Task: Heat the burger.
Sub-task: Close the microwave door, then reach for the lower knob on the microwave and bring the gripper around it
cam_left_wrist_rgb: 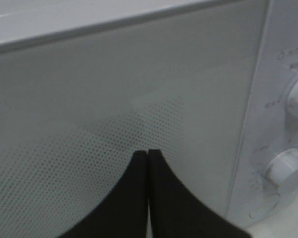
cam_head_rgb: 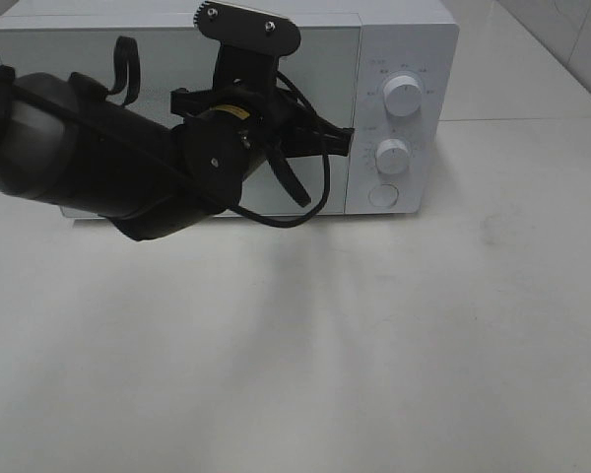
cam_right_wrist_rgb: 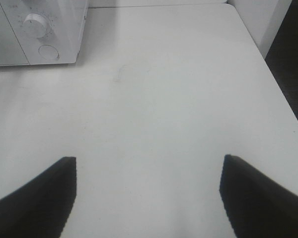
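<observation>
White tabletop (cam_head_rgb: 424, 345) fills most of the high view, with a white microwave (cam_head_rgb: 414, 30) standing at its far edge. The microwave's door (cam_head_rgb: 79, 59) is shut. On the panel right of the door are an upper knob (cam_head_rgb: 402, 96), a lower knob (cam_head_rgb: 392, 156) and a round button (cam_head_rgb: 383, 195) below them.

The left arm reaches across the front of the door. The left gripper (cam_head_rgb: 347, 133) is pressed closed with nothing between its fingers, and its tips are close to the door's right edge, level with the gap between the two knobs. Whether they touch the door is hard to tell from these angles.

The right gripper (cam_right_wrist_rgb: 149, 168) hangs over bare table with its jaws spread wide and empty, well apart from the microwave.

The burger shows in none of the views; its place cannot be told
</observation>
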